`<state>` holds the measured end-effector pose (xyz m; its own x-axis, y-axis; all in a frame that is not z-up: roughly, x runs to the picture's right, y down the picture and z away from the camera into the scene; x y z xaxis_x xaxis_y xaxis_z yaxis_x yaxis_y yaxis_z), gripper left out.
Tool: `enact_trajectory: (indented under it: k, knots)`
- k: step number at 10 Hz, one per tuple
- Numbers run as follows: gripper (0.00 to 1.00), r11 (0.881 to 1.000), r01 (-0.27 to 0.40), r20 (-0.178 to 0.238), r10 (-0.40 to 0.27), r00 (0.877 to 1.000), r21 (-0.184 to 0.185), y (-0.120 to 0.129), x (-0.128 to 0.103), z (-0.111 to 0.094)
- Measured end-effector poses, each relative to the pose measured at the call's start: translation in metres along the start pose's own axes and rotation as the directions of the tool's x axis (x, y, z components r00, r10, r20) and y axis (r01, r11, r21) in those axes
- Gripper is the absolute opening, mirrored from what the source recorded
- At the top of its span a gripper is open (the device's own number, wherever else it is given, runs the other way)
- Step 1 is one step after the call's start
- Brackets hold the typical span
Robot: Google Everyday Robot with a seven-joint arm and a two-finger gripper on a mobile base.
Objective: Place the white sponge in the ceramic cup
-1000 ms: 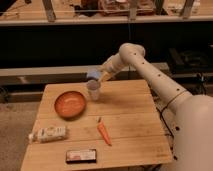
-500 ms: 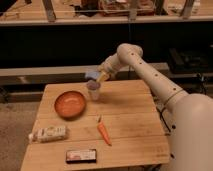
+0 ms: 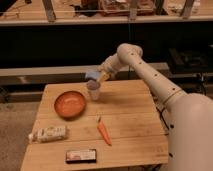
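Note:
The ceramic cup is small and greyish-white with a darker inside. It stands on the wooden table just right of the orange bowl. My gripper hangs right above the cup, a little up and to the right of its rim. It is shut on the white sponge, a pale bluish block that sticks out to the left of the fingers, above the cup's mouth and apart from it.
A wide orange-red bowl sits left of the cup. A carrot lies mid-table. A whitish printed bottle lies at the front left. A dark flat packet lies at the front edge. A dark shelf unit stands behind the table.
My gripper with the sponge has shifted slightly, staying over the cup. Nothing on the table has moved.

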<state>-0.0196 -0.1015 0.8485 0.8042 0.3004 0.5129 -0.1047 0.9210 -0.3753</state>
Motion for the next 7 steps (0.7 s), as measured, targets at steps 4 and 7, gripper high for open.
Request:
enact_trajectory:
  k: [4,7]
  knots:
    - [0.00,1.000,0.006,0.001,-0.006,1.000,-0.005,-0.0012,0.0005,0.0033]
    - [0.00,1.000,0.005,0.000,-0.005,1.000,-0.005,-0.0031,0.0051,0.0030]
